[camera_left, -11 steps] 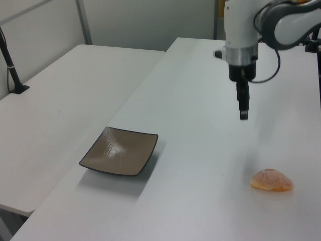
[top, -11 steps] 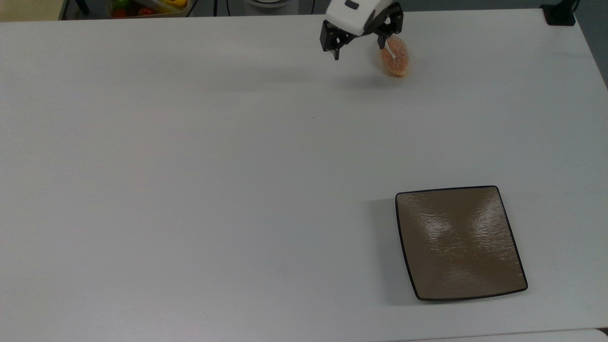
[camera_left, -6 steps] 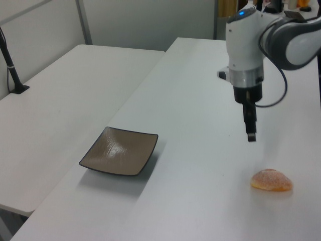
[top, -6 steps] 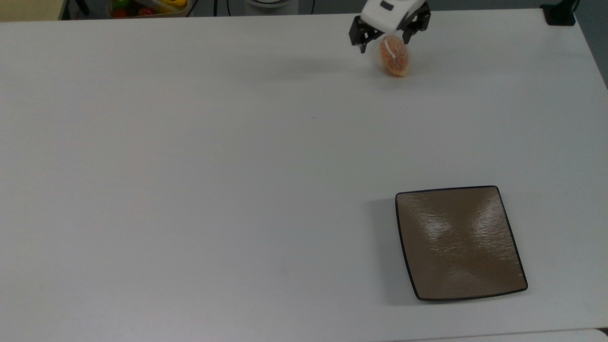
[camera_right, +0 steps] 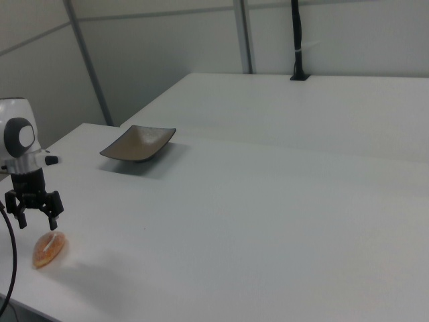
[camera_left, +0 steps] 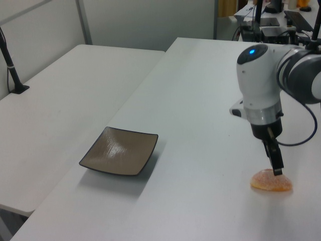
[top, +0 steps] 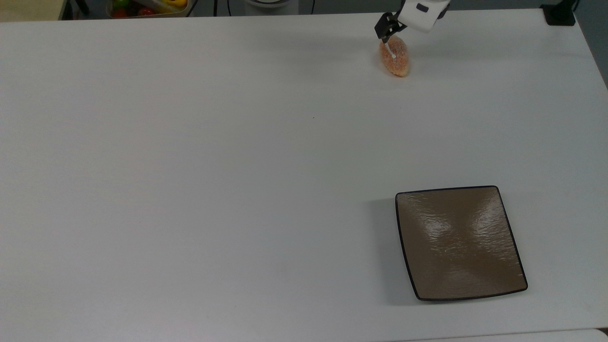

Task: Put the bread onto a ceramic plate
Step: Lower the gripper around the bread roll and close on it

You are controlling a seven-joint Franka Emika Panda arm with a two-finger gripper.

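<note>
Bread (top: 394, 58), sugar-crusted bun, far right of desk (top: 190, 166) in the top view, well apart from ceramic plate (top: 460, 242); likely light, soft, crushable; open-fingered end effector (camera_right: 33, 209) above; grip gently across its short sides.

The bread (top: 394, 57) is a small oval bun, orange-golden with a pale speckled crust. It lies flat on the white table, near the far edge and toward the top view's right. In the left view (camera_left: 271, 181) it looks low and domed, perhaps with a smoother orange edge along its base.

The plate (top: 460, 242) is square, glossy brown with a thin black rim and a rippled sheen. It sits empty near the top view's lower right, well apart from the bread, with its edges curving slightly upward (camera_right: 138, 143).
</note>
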